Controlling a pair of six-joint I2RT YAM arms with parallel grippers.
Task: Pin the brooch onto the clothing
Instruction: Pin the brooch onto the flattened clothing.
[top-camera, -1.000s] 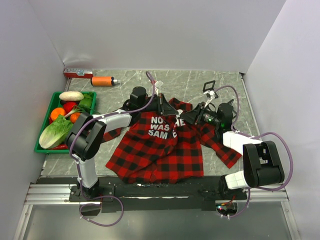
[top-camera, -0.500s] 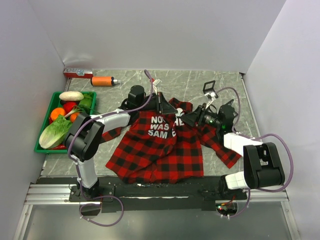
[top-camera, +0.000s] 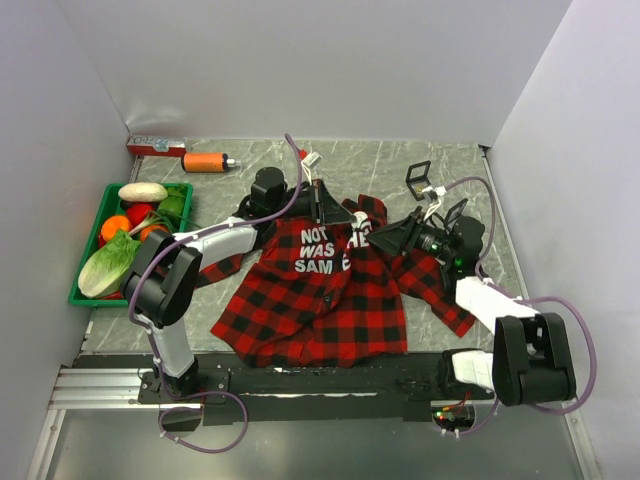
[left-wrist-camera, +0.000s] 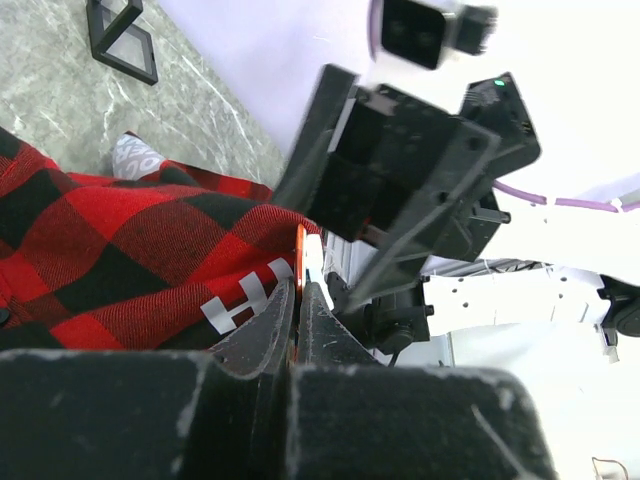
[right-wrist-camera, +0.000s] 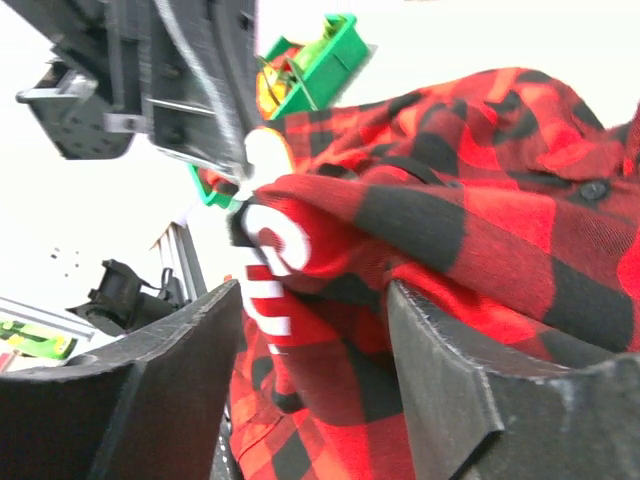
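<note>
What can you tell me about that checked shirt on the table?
The shirt is red-and-black plaid cloth with white block lettering, lying front-up and rumpled on the grey marbled table, sleeves spread. Its upper part is bunched and lifted between the left gripper, shut on an orange-rimmed brooch, and the open right gripper.

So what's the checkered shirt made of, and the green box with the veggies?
The shirt looks like soft woven cloth, maybe flannel: matte, and it folds and wrinkles. The green box looks like hard plastic: stiff straight rim, smooth and slightly shiny.
</note>
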